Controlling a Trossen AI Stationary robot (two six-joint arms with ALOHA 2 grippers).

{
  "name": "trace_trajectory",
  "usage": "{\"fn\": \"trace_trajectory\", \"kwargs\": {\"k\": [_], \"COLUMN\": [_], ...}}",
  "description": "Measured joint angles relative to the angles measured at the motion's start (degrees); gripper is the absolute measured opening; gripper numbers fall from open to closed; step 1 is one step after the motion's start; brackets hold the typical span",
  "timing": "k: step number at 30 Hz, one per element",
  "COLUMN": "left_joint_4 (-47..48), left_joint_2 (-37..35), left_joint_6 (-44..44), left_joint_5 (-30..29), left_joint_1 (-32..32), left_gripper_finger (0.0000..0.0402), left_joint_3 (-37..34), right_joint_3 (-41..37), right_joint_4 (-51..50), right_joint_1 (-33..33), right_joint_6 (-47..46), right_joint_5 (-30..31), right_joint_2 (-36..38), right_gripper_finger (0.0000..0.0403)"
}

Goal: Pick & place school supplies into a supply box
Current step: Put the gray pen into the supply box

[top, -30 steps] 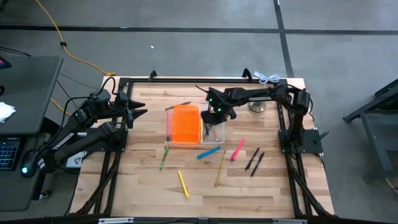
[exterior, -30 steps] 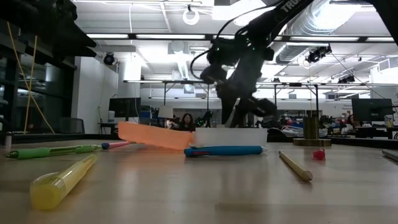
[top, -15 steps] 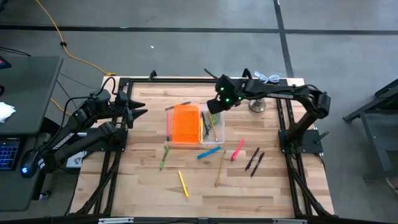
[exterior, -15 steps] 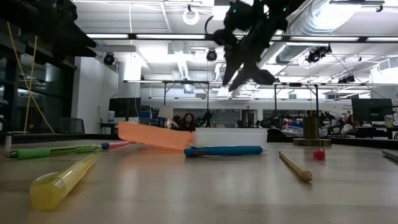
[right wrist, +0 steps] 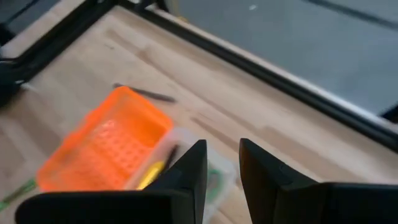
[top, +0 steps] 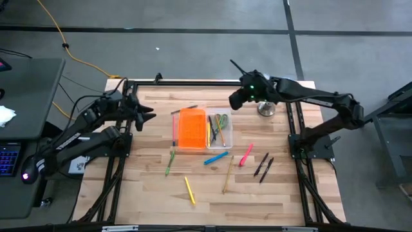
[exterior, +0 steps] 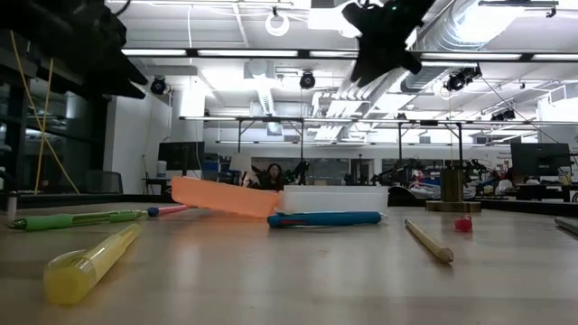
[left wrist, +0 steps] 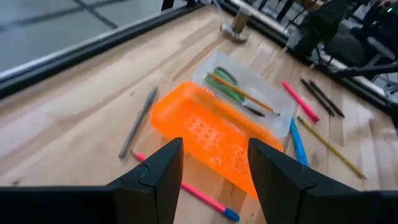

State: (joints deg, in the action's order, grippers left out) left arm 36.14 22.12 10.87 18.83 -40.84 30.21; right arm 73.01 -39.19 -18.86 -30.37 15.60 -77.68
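Observation:
The supply box lies open at the table's middle: orange half (top: 191, 127), clear tray (top: 221, 129) to its right. In the tray lie green-handled scissors (left wrist: 224, 78) and thin pens and pencils (left wrist: 245, 96). Loose on the table nearer the front are a green pen (top: 169, 162), a yellow marker (top: 190, 190), a blue pen (top: 216, 158), a pink marker (top: 246, 154), a wood pencil (top: 228, 174) and two black pens (top: 262, 166). My right gripper (top: 233, 102) hangs high beyond the far right corner of the tray, open and empty. My left gripper (top: 149, 116) waits open at the far left.
A grey pencil (top: 187, 109) lies just beyond the orange half and a pink pen (left wrist: 186, 190) along its left side. A silver bell-shaped object (top: 266, 109) stands at the far right. Black frame rails (top: 187, 82) run along the table's edges.
My right gripper has risen from just over the clear tray, high above the table, and gone toward the far right corner, rolling as it went. The scissors and pens stay lying in the tray.

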Motion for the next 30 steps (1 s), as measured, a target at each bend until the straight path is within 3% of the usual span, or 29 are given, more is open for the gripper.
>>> {"fn": "trace_trajectory", "kwargs": {"k": [9, 19, 25, 30], "left_joint_4": [-1.0, -8.4, -10.9, -11.2], "left_joint_2": [7.9, 17.8, 22.6, 24.6], "left_joint_6": [2.7, 3.0, 3.0, 2.5], "left_joint_5": [-2.8, -3.0, -3.0, -4.3], "left_joint_1": [0.0, 0.0, 0.0, 0.0], "left_gripper_finger": [0.0209, 0.0209, 0.0209, 0.0209], "left_joint_3": [0.0, 0.0, 0.0, 0.0], "right_joint_3": [0.0, -0.4, -8.3, -17.7], "right_joint_4": [-7.8, -12.7, -9.2, 1.1], "right_joint_1": [4.4, 11.7, 17.0, 20.7], "right_joint_6": [-1.7, -6.7, -13.7, -14.6], "right_joint_5": [9.5, 20.4, 24.6, 26.0], "right_joint_2": [5.2, 7.7, 12.3, 17.7], "right_gripper_finger": [0.0071, 0.0071, 0.0071, 0.0071]}}
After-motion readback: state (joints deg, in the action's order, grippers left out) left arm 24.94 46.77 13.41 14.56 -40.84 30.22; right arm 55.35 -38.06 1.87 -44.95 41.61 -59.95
